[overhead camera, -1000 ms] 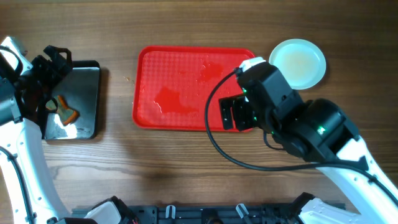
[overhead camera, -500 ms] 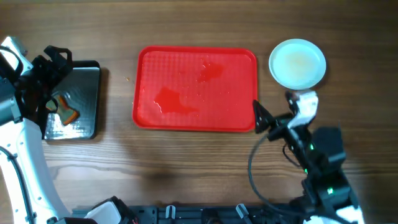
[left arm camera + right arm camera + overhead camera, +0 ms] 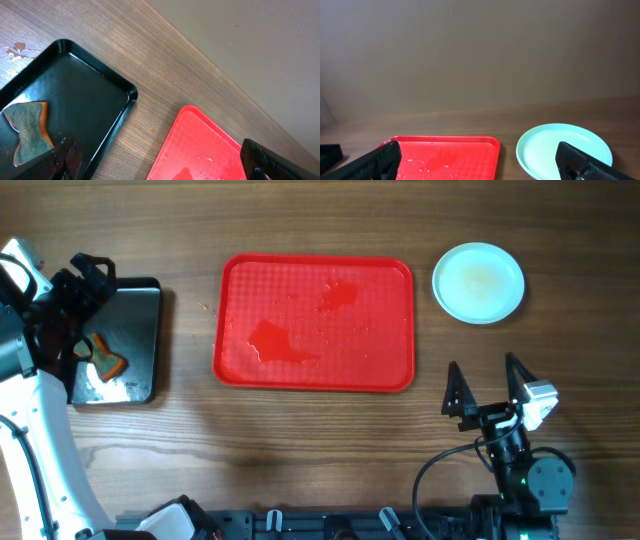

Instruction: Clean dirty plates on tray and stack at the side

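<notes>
Overhead, the plates lie piled on the table just right of the bare, wet tray. The right gripper, spread wide and empty, sits near them, and a careless forward swing could clip the pile's rim and shove it. The left gripper, also wide and empty, hangs over the black tray.

Bright, even light; tray sheen, poss. wet.

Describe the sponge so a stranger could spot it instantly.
From the large red rectangular plastic tray mid-table, look left to the smaller black glossy tray. The sponge lies inside it: a bow-tie-shaped pad, greenish top with orange edges, the only thing in that tray.
</notes>
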Controlling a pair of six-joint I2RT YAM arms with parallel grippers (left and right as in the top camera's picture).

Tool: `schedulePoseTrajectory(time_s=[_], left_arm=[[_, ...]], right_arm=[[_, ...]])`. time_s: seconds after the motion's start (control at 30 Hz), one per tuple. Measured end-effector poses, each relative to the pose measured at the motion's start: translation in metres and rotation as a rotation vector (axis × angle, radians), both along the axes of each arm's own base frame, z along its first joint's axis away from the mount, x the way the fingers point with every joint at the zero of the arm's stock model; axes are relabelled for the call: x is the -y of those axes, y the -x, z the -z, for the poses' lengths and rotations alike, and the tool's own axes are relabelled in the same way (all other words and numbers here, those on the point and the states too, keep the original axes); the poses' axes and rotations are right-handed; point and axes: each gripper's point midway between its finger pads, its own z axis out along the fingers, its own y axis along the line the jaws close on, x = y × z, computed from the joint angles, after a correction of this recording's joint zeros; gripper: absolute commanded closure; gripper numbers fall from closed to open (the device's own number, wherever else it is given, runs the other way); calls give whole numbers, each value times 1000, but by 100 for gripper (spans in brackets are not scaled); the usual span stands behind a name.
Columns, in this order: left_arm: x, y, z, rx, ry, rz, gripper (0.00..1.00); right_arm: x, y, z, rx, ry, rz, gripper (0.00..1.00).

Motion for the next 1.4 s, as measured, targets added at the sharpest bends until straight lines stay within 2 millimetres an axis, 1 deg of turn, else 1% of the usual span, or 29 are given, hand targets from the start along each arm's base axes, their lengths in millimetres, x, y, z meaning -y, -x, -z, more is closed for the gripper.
schedulePoseTrajectory(time_s=[0.07,0.23,0.3,0.33,0.4,0.43,0.63,1.27,1.33,1.4], left_arm=[[0,0,0,0,0,0,0],[0,0,0,0,0,0,0],[0,0,0,0,0,0,0],[0,0,0,0,0,0,0],[0,0,0,0,0,0,0],[0,0,0,0,0,0,0],[0,0,0,0,0,0,0],[0,0,0,0,0,0,0],[1,2,3,-15,7,-1,0],[5,10,12,-64,29,-3,0]], right_arm=[[1,-1,0,27,0,3,0],[1,-7,20,23,0,3,0],[2,-7,21,19,0,10,0],[4,-8,27,-4,-2,23,0],[10,-10,46,-80,-3,59,0],[14,-10,51,-103,-2,79,0],[20,-11,52,-95,71,121,0],[21,-11,52,-95,76,124,0],[21,-11,52,-95,76,124,0],[21,-11,52,-95,76,124,0]])
